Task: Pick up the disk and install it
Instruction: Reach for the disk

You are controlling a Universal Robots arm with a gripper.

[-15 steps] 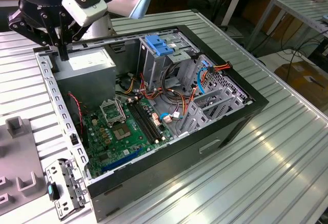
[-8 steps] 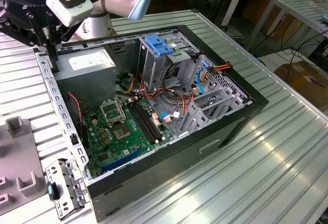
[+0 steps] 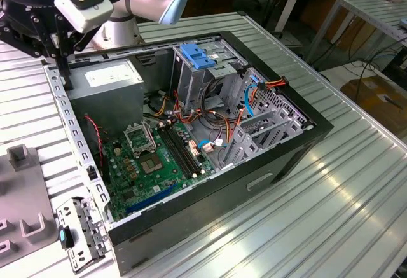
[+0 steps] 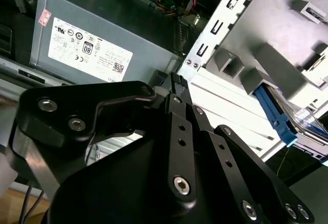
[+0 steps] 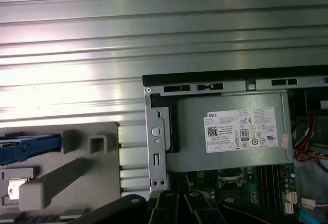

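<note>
The disk sits on a grey fixture (image 5: 87, 165) beside the computer case. Its blue carrier rail (image 5: 25, 147) shows at the picture's edge in the first wrist view, and again as the blue rail (image 4: 279, 116) with a silver body behind it in the second wrist view. My black gripper (image 3: 65, 77) hangs over the case's back corner at the exterior view's left. It is next to the grey power supply (image 3: 108, 81) with a white sticker. The fingers (image 4: 176, 80) look shut with nothing between them. The gripper is apart from the disk.
The open case (image 3: 305, 132) lies on a ribbed aluminium table (image 3: 331, 214). Inside it are a green motherboard (image 3: 159, 157), coloured cables and a metal drive cage with a blue handle (image 3: 197, 55). A metal bracket with a blue latch (image 3: 79, 233) lies by the case's front corner.
</note>
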